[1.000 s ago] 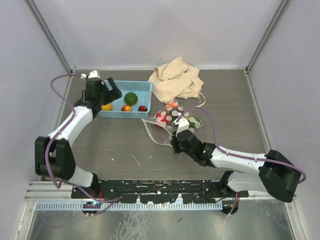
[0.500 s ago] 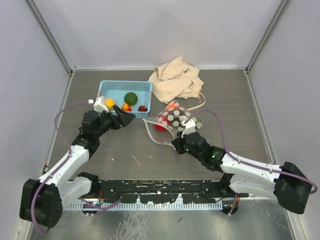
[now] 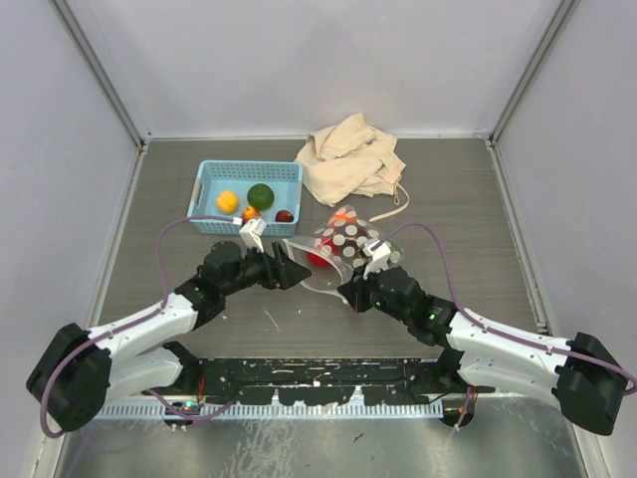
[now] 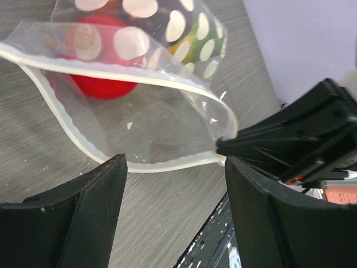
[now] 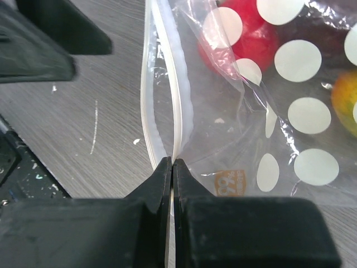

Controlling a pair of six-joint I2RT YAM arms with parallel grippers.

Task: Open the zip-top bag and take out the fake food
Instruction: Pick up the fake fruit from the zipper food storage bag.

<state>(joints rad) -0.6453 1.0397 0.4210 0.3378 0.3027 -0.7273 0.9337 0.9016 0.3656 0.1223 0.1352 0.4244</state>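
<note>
The zip-top bag (image 3: 343,242), clear with white dots, lies mid-table with its mouth gaping toward the left arm. My right gripper (image 3: 344,295) is shut on the near end of its white zip strip (image 5: 179,111), the rim pinched between the tips (image 5: 173,163). Fake food shows inside: a red piece (image 4: 103,84) near the mouth and a yellow-green one (image 5: 346,100) deeper in. My left gripper (image 4: 175,206) stands open just in front of the bag's mouth (image 4: 139,120), with nothing between its fingers (image 4: 72,218). From above, the left gripper (image 3: 301,272) points right at the opening.
A light blue basket (image 3: 211,177) at the back left holds a yellow-orange, a green (image 3: 261,195) and a maroon piece. A beige cloth bag (image 3: 350,159) lies crumpled behind the zip-top bag. Grey walls close in the table on three sides.
My left arm has swung from the basket down and right to the bag's mouth, its jaws narrowing somewhat. The right gripper keeps its hold on the zip strip; the bag has shifted slightly.
</note>
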